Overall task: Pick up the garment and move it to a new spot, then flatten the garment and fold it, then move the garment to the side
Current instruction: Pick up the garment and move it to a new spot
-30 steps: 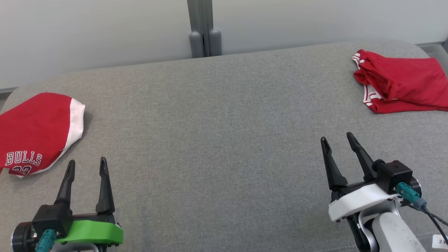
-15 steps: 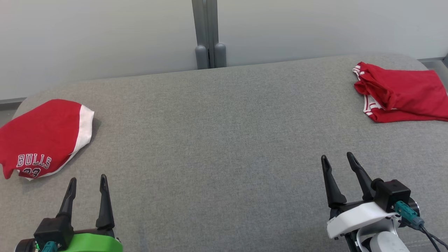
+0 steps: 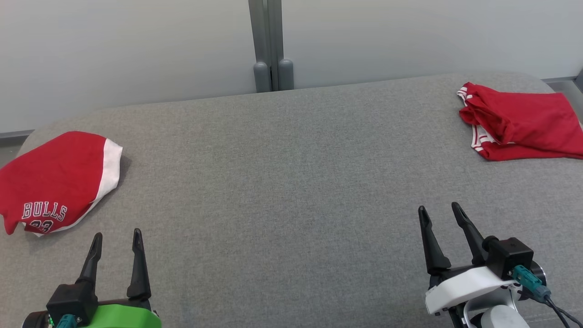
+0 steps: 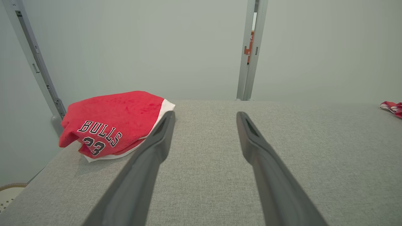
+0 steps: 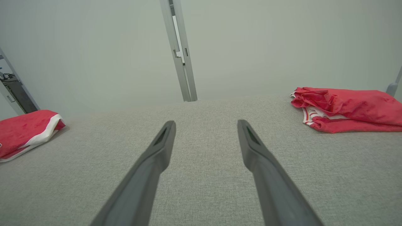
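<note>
Two garments: BULLS garment [image 3: 54,180], striped garment [image 3: 524,120]. Two grippers: left gripper [image 3: 117,233], right gripper [image 3: 438,207].
Grey desk [image 3: 291,191], pale wall [image 3: 136,45]; fingers [image 3: 138,264] apart, empty.

The table [image 3: 291,191] is covered in grey woven cloth, and its far corners are rounded. A red jersey [image 3: 54,177] with a white band and the lettering BULLS 23 lies folded at the table's left edge. A crumpled red garment [image 3: 524,120] with white stripes along its hem lies near the far right corner, well apart from the jersey, with grey cloth between them.
</note>
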